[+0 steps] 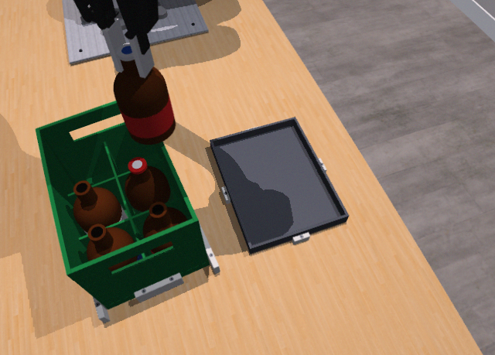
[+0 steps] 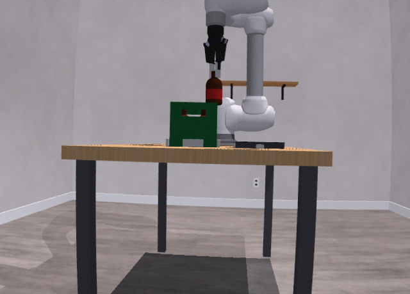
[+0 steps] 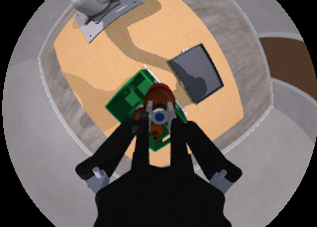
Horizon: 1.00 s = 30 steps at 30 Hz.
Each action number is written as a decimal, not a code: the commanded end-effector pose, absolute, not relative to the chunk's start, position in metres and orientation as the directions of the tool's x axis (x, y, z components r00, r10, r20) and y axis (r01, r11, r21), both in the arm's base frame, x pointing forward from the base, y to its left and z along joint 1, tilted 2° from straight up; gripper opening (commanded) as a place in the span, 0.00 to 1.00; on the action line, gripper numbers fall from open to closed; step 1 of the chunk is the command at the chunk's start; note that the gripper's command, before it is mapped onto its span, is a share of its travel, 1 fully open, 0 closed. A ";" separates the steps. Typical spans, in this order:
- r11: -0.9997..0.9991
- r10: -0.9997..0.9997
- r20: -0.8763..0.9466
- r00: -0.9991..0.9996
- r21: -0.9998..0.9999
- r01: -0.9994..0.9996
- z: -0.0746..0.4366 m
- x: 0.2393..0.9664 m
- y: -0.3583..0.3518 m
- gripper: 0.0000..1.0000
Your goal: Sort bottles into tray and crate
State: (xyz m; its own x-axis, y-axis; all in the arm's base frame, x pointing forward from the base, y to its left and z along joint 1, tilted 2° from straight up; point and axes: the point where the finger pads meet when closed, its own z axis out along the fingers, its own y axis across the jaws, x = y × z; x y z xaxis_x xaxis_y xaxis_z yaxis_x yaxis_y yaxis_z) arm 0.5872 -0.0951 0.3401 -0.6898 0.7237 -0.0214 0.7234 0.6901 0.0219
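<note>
Even, bright light falls from above, with no glare. Soft-edged shadows spread across the tabletop [image 1: 279, 295] and darken the left side of the tray [image 1: 337, 201] and much of its lower half. The wrist view is a bulging fisheye circle, coarse and blurred toward its rim.

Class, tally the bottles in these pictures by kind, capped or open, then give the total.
Capped bottles: 2, the blue-capped bottle held in the claw and the red-capped bottle in the crate
Open bottles: 3
Total: 5
</note>
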 end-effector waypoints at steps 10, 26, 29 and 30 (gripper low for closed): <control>0.683 0.730 -0.022 -0.683 0.020 0.730 0.340 0.587 -0.073 0.00; 0.683 0.730 -0.022 -0.683 0.020 0.730 0.341 0.591 -0.046 0.00; 0.687 0.727 -0.020 -0.687 0.023 0.726 0.340 0.592 -0.045 0.00; 0.687 0.727 -0.020 -0.686 0.023 0.726 0.340 0.592 -0.043 0.00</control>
State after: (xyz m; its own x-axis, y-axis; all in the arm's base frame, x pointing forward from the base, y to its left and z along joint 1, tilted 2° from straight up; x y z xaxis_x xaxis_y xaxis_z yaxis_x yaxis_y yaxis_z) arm 0.5917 -0.0468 0.3402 -0.6885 0.7250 -0.0195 0.7246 0.6888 0.0236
